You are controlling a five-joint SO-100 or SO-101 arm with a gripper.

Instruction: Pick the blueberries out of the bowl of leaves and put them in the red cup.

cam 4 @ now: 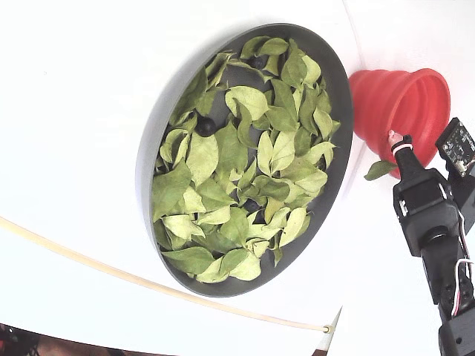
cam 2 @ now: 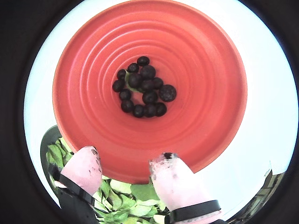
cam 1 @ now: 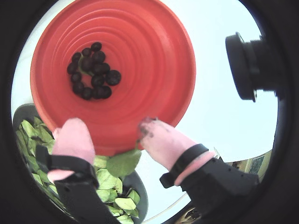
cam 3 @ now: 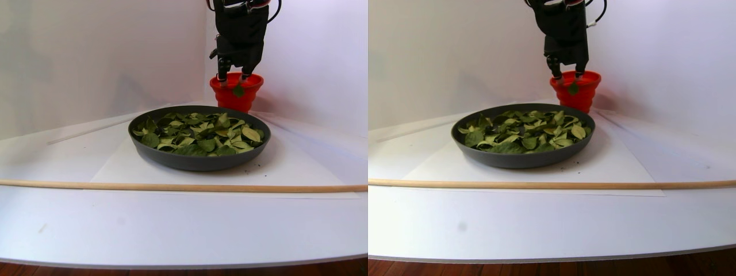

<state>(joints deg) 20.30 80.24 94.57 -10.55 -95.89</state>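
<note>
In a wrist view, the bowl (cam 2: pixel 49 144) of leaves (cam 2: pixel 117 203) sits at seven o'clock, my claw (cam 2: pixel 126 168) hangs released over the near rim of the red cup (cam 2: pixel 93 70), one leaf (cam 1: pixel 122 162) stuck to its right finger (cam 1: pixel 161 140), and blueberries (cam 2: pixel 145 88) lie inside the cup.

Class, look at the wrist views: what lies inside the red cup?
A cluster of about a dozen blueberries sits on the floor of the red cup, with a bit of green showing among them. Anything beneath the berries is covered. The open claw hovers at the rim.
</note>
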